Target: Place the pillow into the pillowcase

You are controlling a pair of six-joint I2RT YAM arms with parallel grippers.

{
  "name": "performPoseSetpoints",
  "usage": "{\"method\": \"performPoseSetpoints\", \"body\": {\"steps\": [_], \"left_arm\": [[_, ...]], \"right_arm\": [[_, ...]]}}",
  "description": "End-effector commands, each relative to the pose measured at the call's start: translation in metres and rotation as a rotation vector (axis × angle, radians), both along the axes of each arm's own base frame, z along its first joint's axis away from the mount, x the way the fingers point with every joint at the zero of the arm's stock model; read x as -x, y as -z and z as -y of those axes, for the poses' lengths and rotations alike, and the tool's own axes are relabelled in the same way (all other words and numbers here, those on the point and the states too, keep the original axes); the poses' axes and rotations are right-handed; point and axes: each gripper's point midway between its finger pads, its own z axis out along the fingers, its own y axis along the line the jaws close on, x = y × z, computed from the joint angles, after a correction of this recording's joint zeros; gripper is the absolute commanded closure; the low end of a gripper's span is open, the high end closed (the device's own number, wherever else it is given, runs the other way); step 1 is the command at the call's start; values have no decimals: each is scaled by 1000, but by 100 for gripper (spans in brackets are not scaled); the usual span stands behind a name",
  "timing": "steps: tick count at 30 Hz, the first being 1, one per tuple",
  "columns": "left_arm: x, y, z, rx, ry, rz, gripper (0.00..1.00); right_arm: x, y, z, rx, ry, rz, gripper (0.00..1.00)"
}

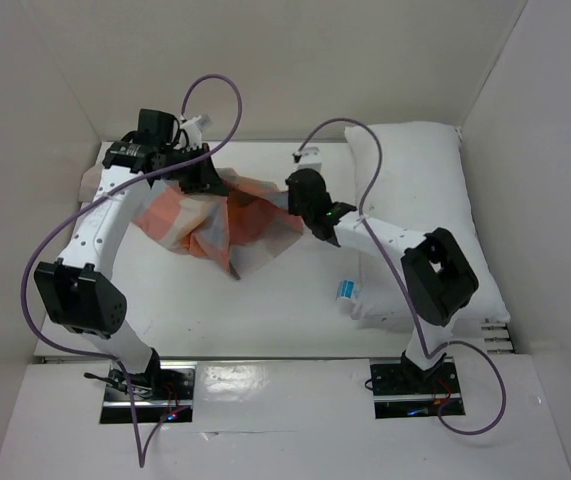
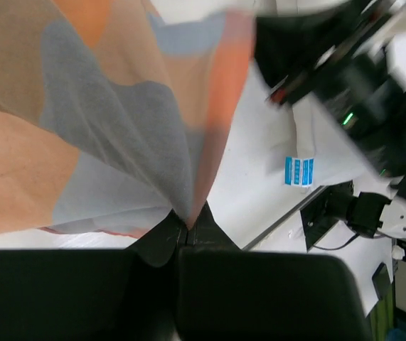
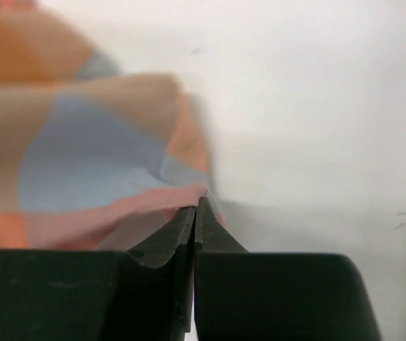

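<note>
- L end effector (image 1: 203,178): closed, pinching a fold of the pillowcase (image 1: 227,222). In the L wrist view the cloth comes right out from betw. the shut tips and spreads up and left.
- R end effector (image 1: 302,200): closed too. In the R wrist view the tips meet w/ no gap, on a pinkish hem at the cloth's right edge. It's a thin bite, at the very tip only.
- Pillowcase: bunched and creased, spread betw. the two end effectors at centre-left of the counter (image 1: 265,310). Orange, red-orange, lt blue and grey checks show. One corner droops toward the near side. Can't tell where its opening is.
- Pillow (image 1: 420,180): outside the pillowcase, lying lengthwise along the right side of the counter, by the right wall. Plump, plain white.
- Its blue-and-white label (image 1: 346,290) sits on the near-left edge, facing the counter's middle. It also shows in the L wrist view.
- Pillow and pillowcase are apart, w/ a strip of bare counter betw. them.
- R arm reaches across over the pillow's left edge to get to the cloth. L arm comes in from the left.
</note>
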Motion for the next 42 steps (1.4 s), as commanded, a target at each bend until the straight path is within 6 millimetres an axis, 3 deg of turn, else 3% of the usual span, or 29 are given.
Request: {"method": "performPoseSetpoints", "body": {"steps": [1, 2, 6, 8, 12, 15, 17, 18, 20, 22, 27, 31, 36, 40, 41, 42], "left_arm": [[11, 5, 18, -1, 74, 4, 100], [13, 9, 22, -11, 81, -4, 100], [21, 22, 46, -2, 153, -48, 100], [21, 28, 58, -4, 183, -55, 100], [17, 37, 71, -6, 202, -83, 100], [10, 33, 76, 14, 206, -67, 100], [7, 38, 79, 27, 198, -97, 100], [6, 35, 81, 39, 206, -86, 100], [0, 35, 87, 64, 205, -99, 100], [-4, 35, 88, 64, 205, -96, 100], [-7, 36, 94, 68, 209, -102, 100], [-9, 45, 94, 63, 208, -123, 100], [-13, 40, 98, 81, 203, -118, 100], [-16, 41, 99, 81, 203, -118, 100], [-16, 41, 99, 81, 203, -118, 100], [-17, 45, 99, 78, 203, -127, 100]], "right_arm": [[-14, -29, 38, -76, 83, 36, 100], [-22, -34, 56, -95, 129, 44, 100], [-44, -28, 77, -201, 195, 5, 100], [-51, -9, 84, -181, 219, -50, 100], [-58, -1, 78, -189, 224, -83, 100], [-62, 0, 78, -181, 241, -97, 100], [-61, 4, 78, -172, 243, -111, 86], [-61, 4, 78, -172, 243, -111, 66], [-58, 8, 80, -161, 245, -129, 48], [-56, -3, 80, -165, 230, -119, 33], [-42, -26, 82, -176, 202, -106, 19], [-30, -45, 88, -143, 178, -111, 13], [-6, -59, 98, -88, 155, -157, 8], [14, -89, 122, -73, 207, -95, 6], [15, -87, 131, -30, 236, -95, 3], [10, -100, 149, -2, 319, -55, 3]]}}
